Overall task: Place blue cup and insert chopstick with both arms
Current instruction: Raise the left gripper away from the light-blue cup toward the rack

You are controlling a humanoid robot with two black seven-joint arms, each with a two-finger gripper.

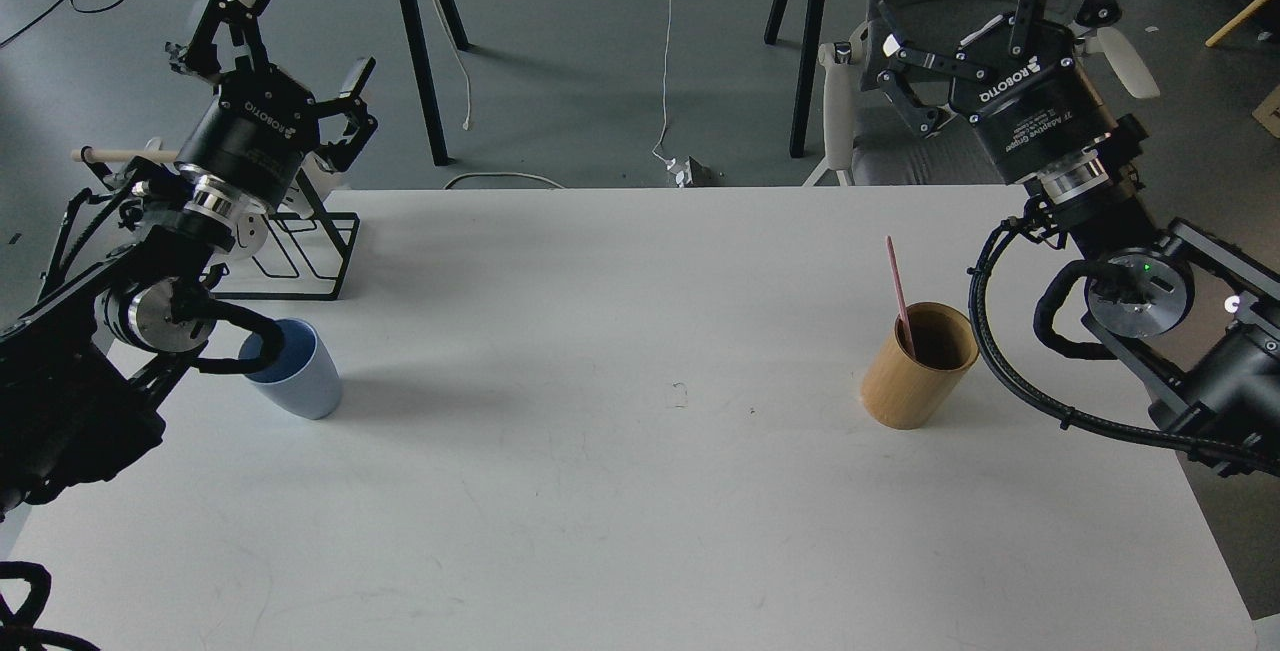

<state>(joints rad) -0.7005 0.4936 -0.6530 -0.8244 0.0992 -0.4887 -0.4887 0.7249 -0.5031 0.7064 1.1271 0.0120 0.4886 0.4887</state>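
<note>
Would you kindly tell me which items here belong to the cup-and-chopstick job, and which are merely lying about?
Job items:
blue cup
chopstick, standing in the bamboo holder

Lying about:
black wire rack
grey chair behind the table

On my table [640, 491], the cup [300, 376] stands at left, just before the rack [300, 251]; well apart at right, the chopstick [898, 291] leans inside the holder [918, 366].
</note>
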